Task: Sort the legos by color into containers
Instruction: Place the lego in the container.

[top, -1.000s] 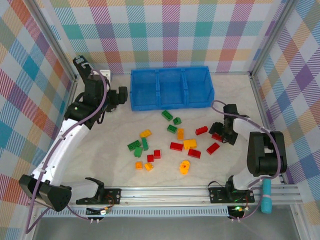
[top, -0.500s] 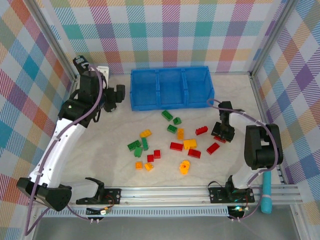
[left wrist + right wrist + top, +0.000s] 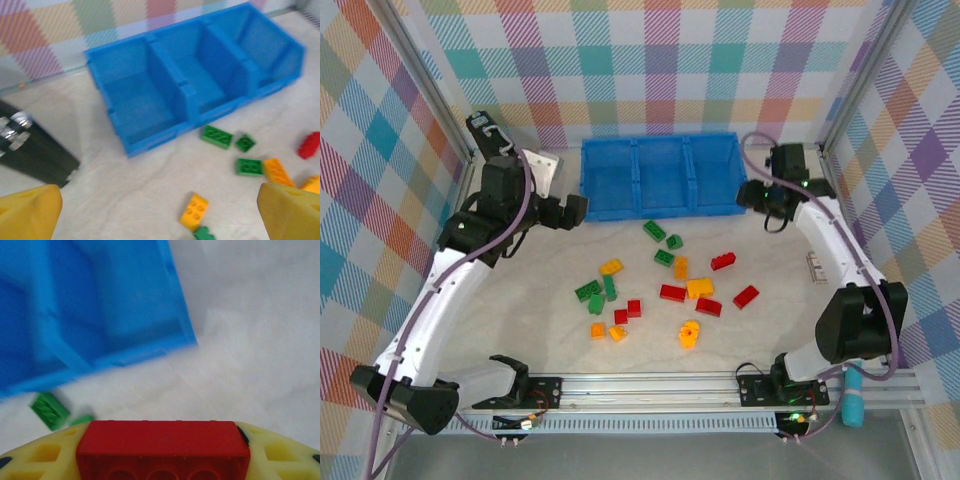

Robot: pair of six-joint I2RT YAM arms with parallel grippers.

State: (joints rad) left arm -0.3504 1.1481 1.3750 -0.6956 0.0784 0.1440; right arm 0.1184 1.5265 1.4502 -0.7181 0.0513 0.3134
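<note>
Blur softens the blue bin (image 3: pixel 140 352) behind the right gripper (image 3: pixel 761 196), which clamps a red brick (image 3: pixel 162 446), bottom edge cropped. Left gripper (image 3: pixel 574 209) gapes wide, empty, fingertips (image 3: pixel 27 212) cropped.

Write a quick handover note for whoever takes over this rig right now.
Left hand: open, empty, near the left front corner of the blue bin.
Right hand: shut on a red lego, just off the bin's right front corner.
Compartments: all three look empty.
Done: one red lego picked up, none sorted yet.
Left: drop this one in a compartment, then sort the loose legos on the table in front of the bin: red, green, yellow/orange.
</note>
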